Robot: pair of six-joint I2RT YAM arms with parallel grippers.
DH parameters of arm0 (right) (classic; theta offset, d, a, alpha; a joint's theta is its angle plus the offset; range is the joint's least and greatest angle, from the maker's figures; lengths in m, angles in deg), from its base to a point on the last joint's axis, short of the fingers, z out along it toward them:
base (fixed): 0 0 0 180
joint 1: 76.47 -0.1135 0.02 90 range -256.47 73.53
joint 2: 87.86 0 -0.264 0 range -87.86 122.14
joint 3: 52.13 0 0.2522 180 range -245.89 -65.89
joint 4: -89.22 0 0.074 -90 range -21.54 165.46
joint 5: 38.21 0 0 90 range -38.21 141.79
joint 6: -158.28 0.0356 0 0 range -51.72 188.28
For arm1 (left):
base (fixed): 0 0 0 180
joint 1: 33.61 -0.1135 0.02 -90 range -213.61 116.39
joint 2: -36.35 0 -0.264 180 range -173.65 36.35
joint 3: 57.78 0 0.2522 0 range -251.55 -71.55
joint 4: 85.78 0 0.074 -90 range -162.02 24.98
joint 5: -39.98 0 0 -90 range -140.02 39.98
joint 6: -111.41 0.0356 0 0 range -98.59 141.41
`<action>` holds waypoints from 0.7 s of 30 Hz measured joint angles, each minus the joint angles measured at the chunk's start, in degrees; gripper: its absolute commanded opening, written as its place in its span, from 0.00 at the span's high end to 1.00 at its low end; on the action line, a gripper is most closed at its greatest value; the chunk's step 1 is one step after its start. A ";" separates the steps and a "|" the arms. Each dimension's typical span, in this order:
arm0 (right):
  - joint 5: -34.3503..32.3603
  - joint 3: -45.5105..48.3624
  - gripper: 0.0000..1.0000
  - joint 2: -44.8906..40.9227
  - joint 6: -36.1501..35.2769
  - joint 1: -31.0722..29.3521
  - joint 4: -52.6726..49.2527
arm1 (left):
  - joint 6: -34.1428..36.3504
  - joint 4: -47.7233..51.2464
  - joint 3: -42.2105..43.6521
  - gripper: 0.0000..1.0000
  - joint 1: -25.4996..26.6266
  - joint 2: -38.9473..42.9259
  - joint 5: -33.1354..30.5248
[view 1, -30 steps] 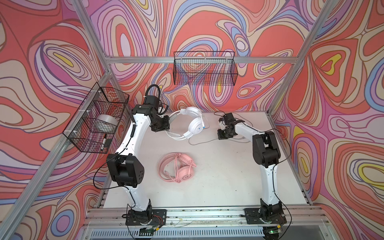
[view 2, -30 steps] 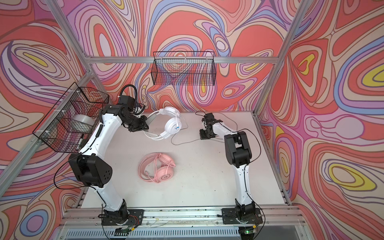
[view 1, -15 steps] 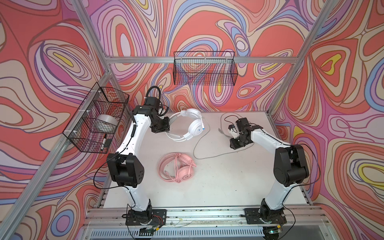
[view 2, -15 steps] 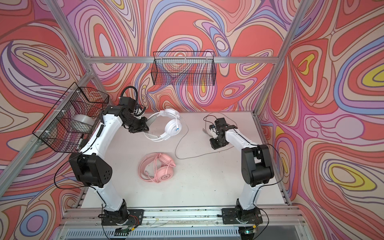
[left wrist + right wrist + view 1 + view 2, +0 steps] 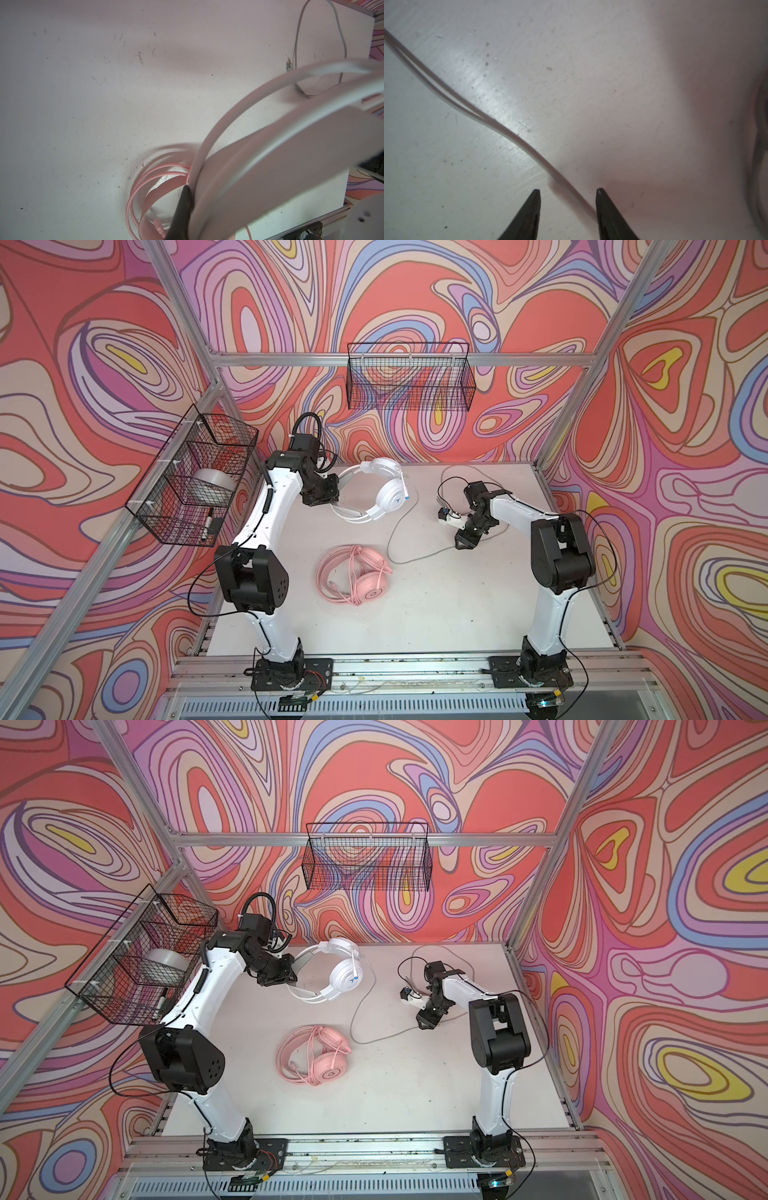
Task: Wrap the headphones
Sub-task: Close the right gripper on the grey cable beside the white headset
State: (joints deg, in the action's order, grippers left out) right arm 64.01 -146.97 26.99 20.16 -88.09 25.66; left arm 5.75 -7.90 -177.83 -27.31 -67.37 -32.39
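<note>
My left gripper [image 5: 337, 489] is clamped shut on the headband [image 5: 280, 158] of the white headset [image 5: 388, 494], holding it at the back of the table [image 5: 457, 614], left of centre. Its pale grey cord [image 5: 392, 537] trails from the earcup across the table to my right gripper [image 5: 568, 193]. That gripper's fingers stand partly open with nothing held. The cord runs between them, close against one finger rather than centred. The pink headset [image 5: 361, 589] lies flat mid-table with its pink cord [image 5: 353, 570] looped over it (already wrapped, I'd judge).

My worry is the pinch. The cord is thin and lies flat on the table, so if I close from here the tips may scrape the surface and let it slip out sideways. If I do catch it and pull hard, the tug goes straight to the headband, and that narrow hold could twist or let go. Slack swinging round could also drag into the pink headset and undo its loops.

The side basket [image 5: 174, 522] on the left wall holds a pale roll [image 5: 212, 485], tape by the look of it, and a dark pen-like thing [image 5: 206, 526]. I see nothing in the back basket [image 5: 409, 400].
</note>
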 measured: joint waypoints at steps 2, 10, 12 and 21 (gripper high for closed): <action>0.33 -1.42 0.55 1.18 -2.10 0.00 -1.11 | 0.00 0.00 0.00 1.00 0.00 -0.20 -0.11; -1.36 -2.99 0.58 2.62 -6.86 -0.31 -4.57 | 0.00 0.02 0.00 1.00 0.00 -0.31 -0.17; -2.01 -3.21 0.58 2.71 -7.34 -0.48 -5.03 | 0.00 0.02 0.00 1.00 0.00 -0.31 -0.24; -5.70 -3.96 0.77 3.43 -8.37 -0.85 -5.73 | 0.00 0.02 0.00 1.00 0.00 -0.63 -0.59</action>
State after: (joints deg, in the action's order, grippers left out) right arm 58.31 -150.92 30.42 11.79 -88.94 19.93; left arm 5.75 -7.88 -177.83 -27.31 -68.01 -32.98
